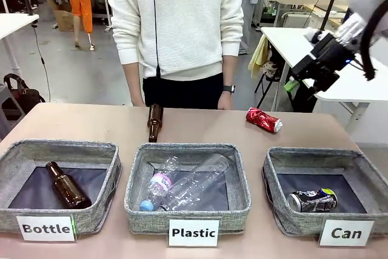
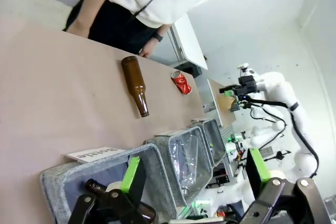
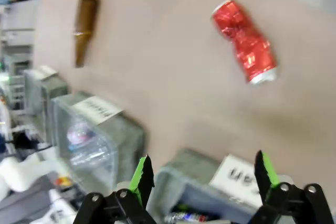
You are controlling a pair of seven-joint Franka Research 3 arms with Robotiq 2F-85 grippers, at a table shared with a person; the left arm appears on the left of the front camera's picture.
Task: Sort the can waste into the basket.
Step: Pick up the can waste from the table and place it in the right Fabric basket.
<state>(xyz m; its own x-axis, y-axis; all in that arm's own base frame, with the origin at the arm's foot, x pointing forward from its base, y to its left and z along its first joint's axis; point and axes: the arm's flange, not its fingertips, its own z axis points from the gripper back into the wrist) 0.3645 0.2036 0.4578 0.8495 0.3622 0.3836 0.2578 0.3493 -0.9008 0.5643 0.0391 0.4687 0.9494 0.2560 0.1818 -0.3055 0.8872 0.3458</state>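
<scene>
Both grippers hang empty, fingers spread wide. Far beyond the left gripper (image 2: pixel 194 176) the red can (image 2: pixel 181 82) lies on the table (image 2: pixel 52 77). It lies well ahead of the right gripper (image 3: pixel 203 174), nearer the finger on the view's right, and the black-and-silver can (image 1: pixel 312 199) sits in the Can basket (image 1: pixel 285 222), low between those fingers.

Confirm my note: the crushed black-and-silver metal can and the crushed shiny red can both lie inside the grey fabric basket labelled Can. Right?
No. The crushed shiny red can lies on the tabletop beyond the grey fabric basket labelled Can; the crushed black-and-silver metal can does lie inside. The front view shows it.
</scene>
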